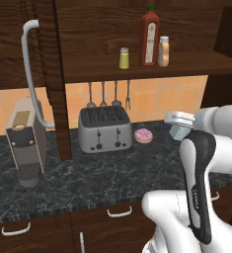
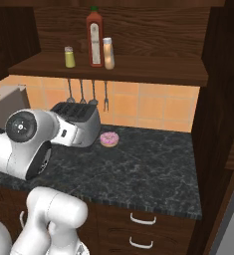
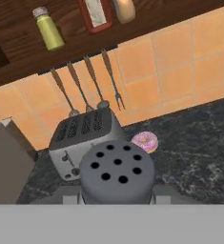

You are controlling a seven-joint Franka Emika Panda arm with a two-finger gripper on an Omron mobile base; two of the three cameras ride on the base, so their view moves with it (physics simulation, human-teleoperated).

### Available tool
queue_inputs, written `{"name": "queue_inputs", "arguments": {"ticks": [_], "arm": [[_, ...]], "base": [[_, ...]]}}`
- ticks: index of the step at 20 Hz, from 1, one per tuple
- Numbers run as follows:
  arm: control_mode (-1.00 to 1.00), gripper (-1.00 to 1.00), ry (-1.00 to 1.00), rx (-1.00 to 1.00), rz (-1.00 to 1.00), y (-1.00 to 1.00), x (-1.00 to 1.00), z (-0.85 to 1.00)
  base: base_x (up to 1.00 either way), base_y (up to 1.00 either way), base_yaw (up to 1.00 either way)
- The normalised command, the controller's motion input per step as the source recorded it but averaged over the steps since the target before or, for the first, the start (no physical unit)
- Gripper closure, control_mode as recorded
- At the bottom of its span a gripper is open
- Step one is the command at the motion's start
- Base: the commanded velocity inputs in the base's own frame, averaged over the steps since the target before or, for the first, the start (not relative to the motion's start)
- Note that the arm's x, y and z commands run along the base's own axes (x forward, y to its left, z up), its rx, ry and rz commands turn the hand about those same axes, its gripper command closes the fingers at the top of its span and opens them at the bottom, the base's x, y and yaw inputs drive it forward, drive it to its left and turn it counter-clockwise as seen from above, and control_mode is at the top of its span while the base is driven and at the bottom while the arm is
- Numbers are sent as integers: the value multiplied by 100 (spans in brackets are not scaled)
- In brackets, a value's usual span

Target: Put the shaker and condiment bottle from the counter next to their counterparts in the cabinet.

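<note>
I've got the gripper (image 1: 179, 129) clamped on the shaker (image 3: 117, 172); I'd lift toward eleven o'clock, keeping it upright, beside the green shaker (image 1: 124, 58).

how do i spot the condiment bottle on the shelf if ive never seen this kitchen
Look at the dark wood cabinet above the counter and its open shelf. Three items stand there; the condiment bottle is the rightmost, right beside the tall red bottle. It is much shorter, with an orange-amber body and pale cap.

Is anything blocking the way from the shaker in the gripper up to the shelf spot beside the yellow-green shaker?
Nothing visible. The shaker sits in the gripper above the counter; the shelf beside the yellow-green shaker is open-fronted.
</note>
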Motion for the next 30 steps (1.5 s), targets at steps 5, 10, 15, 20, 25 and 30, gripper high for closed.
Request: {"name": "queue_inputs", "arguments": {"ticks": [5,10,15,20,25,30], "arm": [[-100,100,-14,0,26,38,-5,0],[-100,100,-13,-10,10,5,0,6],[-100,100,-27,-25,31,23,0,28],[-100,100,-2,-4,8,18,0,10],[-100,100,-3,-5,9,0,0,76],[-100,100,-1,-15,4,0,0,76]], "base": [[0,0,0],[0,0,0],[0,0,0],[0,0,0],[0,0,0],[0,0,0]]}}
